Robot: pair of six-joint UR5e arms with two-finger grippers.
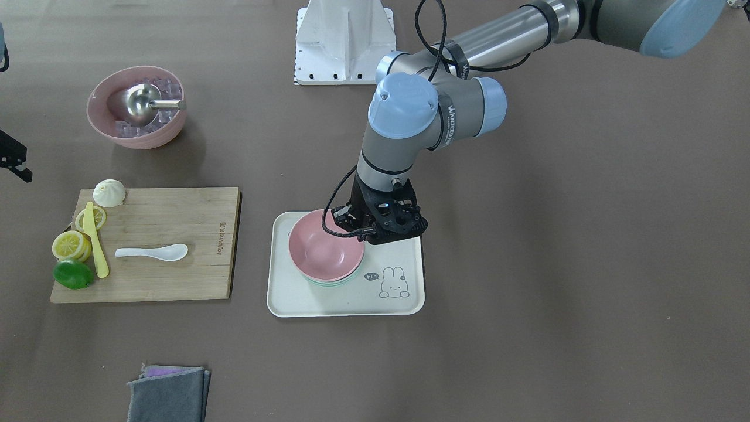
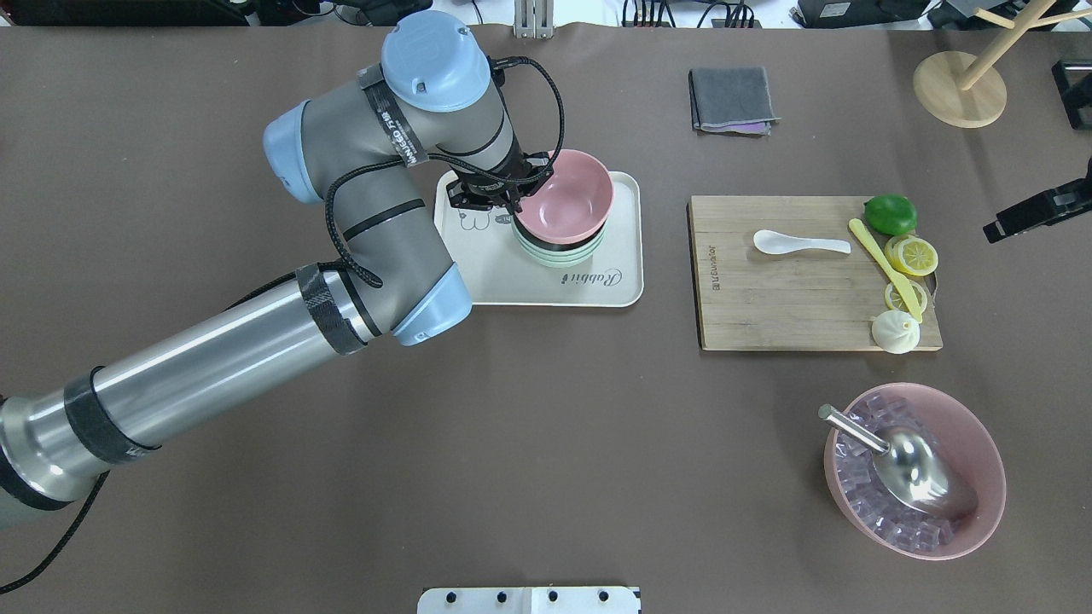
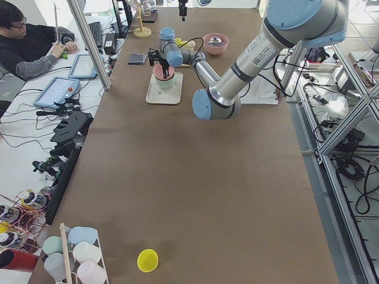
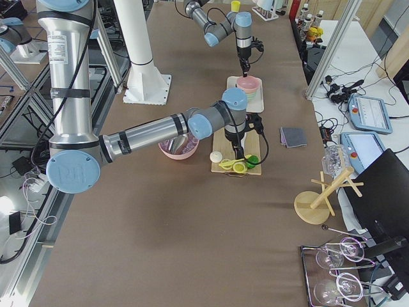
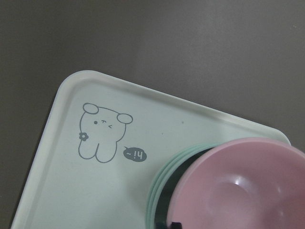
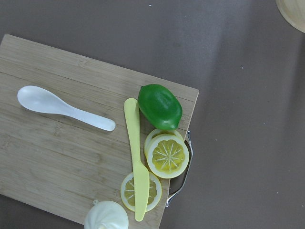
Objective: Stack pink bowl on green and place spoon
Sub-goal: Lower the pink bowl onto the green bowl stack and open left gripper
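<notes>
Pink bowl [image 2: 567, 200], set on the green bowls [image 2: 559, 253], was gripped by the left gripper [image 2: 510, 198]. Release, then the spoon [image 2: 800, 244], was judged due

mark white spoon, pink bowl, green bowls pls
white spoon [image 6: 66, 110], right wrist view, on the handle near the scoop
pink bowl [image 2: 565, 200], overhead view, on the inside bottom
green bowls [image 2: 559, 254], overhead view, on the stacked sides showing under the pink bowl
</notes>
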